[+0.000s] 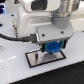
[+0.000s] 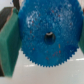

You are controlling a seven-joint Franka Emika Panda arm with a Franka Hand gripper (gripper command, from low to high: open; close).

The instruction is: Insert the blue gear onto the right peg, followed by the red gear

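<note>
Both feeds reach me small and soft. In the exterior view the white surface (image 1: 15,67) glares nearly blown out, with a dim shadow under the arm. My wrist view is blurred throughout, the blue gear (image 2: 47,30) speckled with noise.

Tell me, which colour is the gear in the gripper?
Bright blue; the gear shows best in the wrist view, held by the gripper.

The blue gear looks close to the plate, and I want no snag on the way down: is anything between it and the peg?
Nothing visible does. The blue gear hangs in the hand above the plate; a small dark peg can be made out on the plate in the exterior view.
</note>
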